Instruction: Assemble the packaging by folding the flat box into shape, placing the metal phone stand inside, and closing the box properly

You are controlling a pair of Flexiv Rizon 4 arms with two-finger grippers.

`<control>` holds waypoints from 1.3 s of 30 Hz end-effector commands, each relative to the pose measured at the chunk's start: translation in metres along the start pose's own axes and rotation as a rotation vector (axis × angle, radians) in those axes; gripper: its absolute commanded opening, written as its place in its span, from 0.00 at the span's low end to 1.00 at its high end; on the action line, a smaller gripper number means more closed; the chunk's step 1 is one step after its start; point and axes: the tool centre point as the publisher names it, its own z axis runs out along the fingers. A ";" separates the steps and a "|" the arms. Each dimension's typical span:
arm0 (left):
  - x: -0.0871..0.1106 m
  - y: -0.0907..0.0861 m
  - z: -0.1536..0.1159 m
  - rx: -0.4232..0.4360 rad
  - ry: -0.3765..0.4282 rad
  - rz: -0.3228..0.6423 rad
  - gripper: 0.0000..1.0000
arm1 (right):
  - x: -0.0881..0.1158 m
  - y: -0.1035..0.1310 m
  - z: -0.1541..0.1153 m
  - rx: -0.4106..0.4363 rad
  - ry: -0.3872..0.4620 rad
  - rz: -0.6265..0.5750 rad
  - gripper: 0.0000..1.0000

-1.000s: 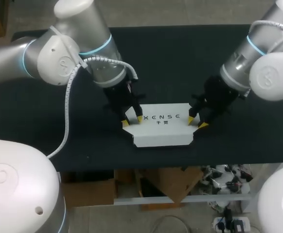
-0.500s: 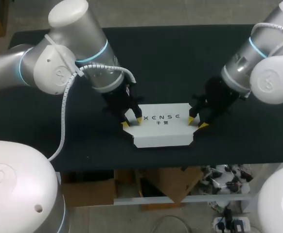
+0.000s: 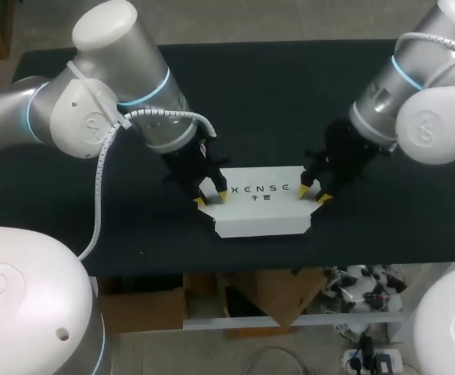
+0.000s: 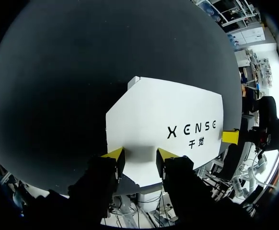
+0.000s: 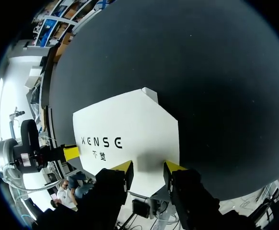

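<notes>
Since the earlier frames, we see the left arm point(image 3: 110, 94) shift its upper links slightly toward the lower left of the head view. The left gripper point(image 3: 210, 198) has slipped slightly down the frame at the left end of the box point(image 3: 263, 211), and the right gripper point(image 3: 313, 195) has edged a little leftward at the right end. The box lies where it did. Head view: the white box rests flat, printed face up, in the lower middle of the frame, on the black table point(image 3: 274, 101) near its front edge. Each gripper stands at one end of the box with its two yellow tips spread apart. On each gripper the inner tip is over the card and the outer tip is at the chamfered corner. Neither gripper pinches anything, and we cannot tell whether the tips press on the card. Left wrist view: the left gripper point(image 4: 140, 158) shows its fingers parted at the near edge of the box point(image 4: 163, 110), with bare white card visible between and ahead of them. One yellow tip of the right gripper point(image 4: 230, 137) meets the far end of the box, beyond the print. Right wrist view: the right gripper point(image 5: 149, 170) likewise holds its fingers apart at its own end of the box point(image 5: 130, 129), with card showing between them. A yellow tip of the left gripper point(image 5: 71, 152) appears at the opposite end.
</notes>
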 end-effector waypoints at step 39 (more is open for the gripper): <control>0.001 -0.004 0.005 0.002 0.026 -0.010 0.44 | 0.000 0.008 -0.002 -0.031 0.017 -0.004 0.43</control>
